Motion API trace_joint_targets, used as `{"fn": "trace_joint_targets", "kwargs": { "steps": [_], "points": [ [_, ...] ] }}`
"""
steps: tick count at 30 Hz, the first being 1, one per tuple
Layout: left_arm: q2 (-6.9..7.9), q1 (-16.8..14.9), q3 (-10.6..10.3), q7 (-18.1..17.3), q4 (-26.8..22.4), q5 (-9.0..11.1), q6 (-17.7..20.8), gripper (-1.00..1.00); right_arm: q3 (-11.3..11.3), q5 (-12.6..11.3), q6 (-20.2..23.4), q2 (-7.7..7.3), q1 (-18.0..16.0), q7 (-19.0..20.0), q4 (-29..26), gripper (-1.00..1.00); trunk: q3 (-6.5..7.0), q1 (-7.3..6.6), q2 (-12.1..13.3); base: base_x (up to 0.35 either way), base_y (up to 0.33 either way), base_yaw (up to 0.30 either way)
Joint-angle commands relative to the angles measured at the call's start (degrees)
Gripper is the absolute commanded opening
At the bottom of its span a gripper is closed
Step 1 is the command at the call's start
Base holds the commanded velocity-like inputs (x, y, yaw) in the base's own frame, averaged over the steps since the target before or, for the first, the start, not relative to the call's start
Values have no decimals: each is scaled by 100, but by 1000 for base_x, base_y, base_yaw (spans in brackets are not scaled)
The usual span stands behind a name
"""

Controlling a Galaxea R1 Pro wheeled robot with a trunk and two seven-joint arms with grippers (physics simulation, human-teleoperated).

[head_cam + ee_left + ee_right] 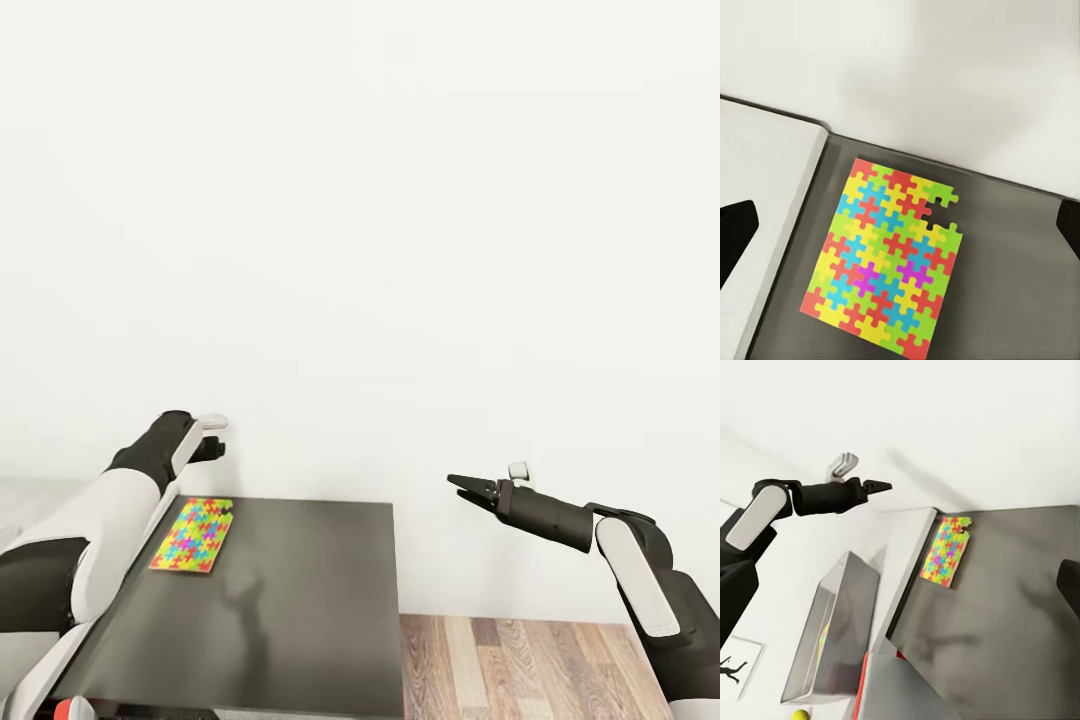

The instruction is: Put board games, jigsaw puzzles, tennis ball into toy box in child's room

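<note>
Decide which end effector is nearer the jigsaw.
Left. The left end effector hovers just above the jigsaw's far end; the right end effector is well off to the side, beyond the table edge.

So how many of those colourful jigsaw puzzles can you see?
1 for certain: a jigsaw puzzle lies flat on the dark table wing, below the left gripper. The toy box shows a coloured patch inside, possibly another.

A jigsaw puzzle (192, 535) lies on the table (290, 600) near its back left corner. The toy box (832, 634) sits left of it, with the tennis ball (800, 714) nearby.
</note>
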Motion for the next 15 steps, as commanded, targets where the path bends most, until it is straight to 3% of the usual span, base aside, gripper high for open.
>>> {"fn": "trace_joint_targets", "kwargs": {
  "steps": [1, 15],
  "points": [
    [-11, -4, 13, 29, -7, 30, 24, 100, -7, 24, 27, 0, -6, 35, -2, 100, -23, 3, -13, 0, 0, 0],
    [-90, -4, -177, 37, 2, 23, 12, 100, -9, 24, 27, -1, -6, 35, -26, 100, -155, 3, -13, 0, 0, 0]
  ]
}}
